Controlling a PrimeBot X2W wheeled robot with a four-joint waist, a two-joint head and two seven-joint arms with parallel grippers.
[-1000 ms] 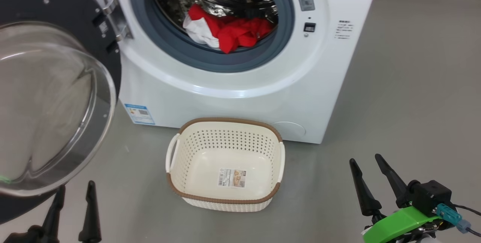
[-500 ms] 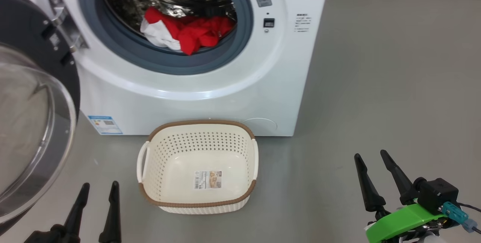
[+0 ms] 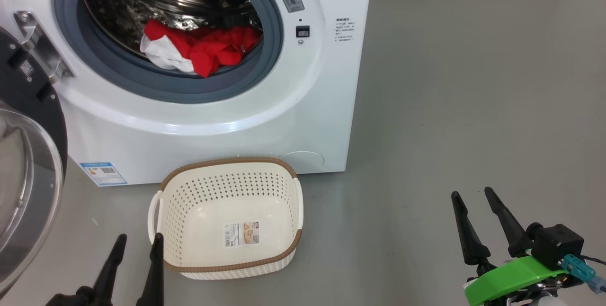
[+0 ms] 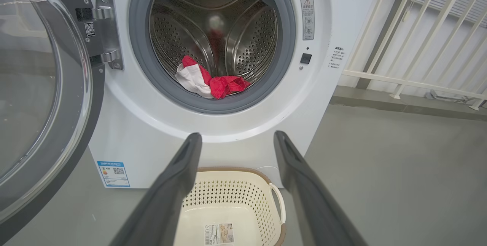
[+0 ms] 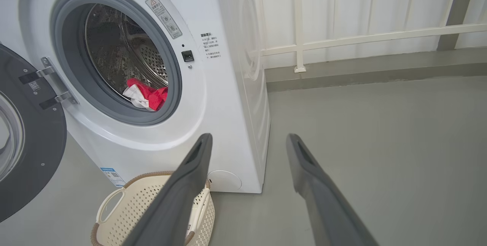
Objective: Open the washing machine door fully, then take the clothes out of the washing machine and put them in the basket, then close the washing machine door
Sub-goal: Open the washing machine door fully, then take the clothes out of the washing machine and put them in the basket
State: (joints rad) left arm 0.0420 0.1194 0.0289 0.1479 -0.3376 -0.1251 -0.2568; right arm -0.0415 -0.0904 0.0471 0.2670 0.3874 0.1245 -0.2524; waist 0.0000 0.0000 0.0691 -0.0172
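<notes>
Lying inside the washing machine (image 3: 203, 126) (door (image 3: 28, 168) open) — clothes (image 3: 199, 50).

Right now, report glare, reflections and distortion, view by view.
Head view: soft glare band on the washing machine front below the gasket; left wrist view: the washing machine door glass carries hazy reflections, the steel drum glints; right wrist view: wide-angle lens tilts the machine and railing.

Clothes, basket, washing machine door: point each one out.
the clothes (image 3: 210, 50), head view, on the red fabric.
the basket (image 3: 232, 160), head view, on its brown back rim.
the washing machine door (image 5: 42, 150), right wrist view, on its black rim.
</notes>
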